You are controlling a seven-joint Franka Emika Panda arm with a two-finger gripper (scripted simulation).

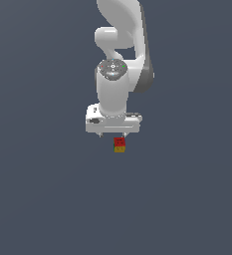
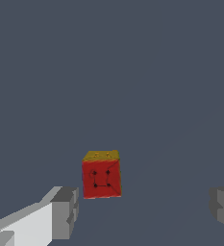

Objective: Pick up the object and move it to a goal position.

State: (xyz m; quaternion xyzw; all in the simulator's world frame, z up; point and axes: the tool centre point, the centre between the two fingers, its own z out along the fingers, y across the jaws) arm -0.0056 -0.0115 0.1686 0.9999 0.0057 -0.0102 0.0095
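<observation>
My tool (image 2: 144,211) gapes wide, holding nothing; the Rubik's-style cube (image 2: 101,175) sits below centre in the wrist view, between the fingers (image 2: 65,211). Likely light, rigid, slick: pinch its flat side faces.

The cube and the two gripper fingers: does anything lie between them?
Nothing. In the wrist view the cube sits apart from both fingers, with only bare grey floor between them; the gripper is open.
</observation>
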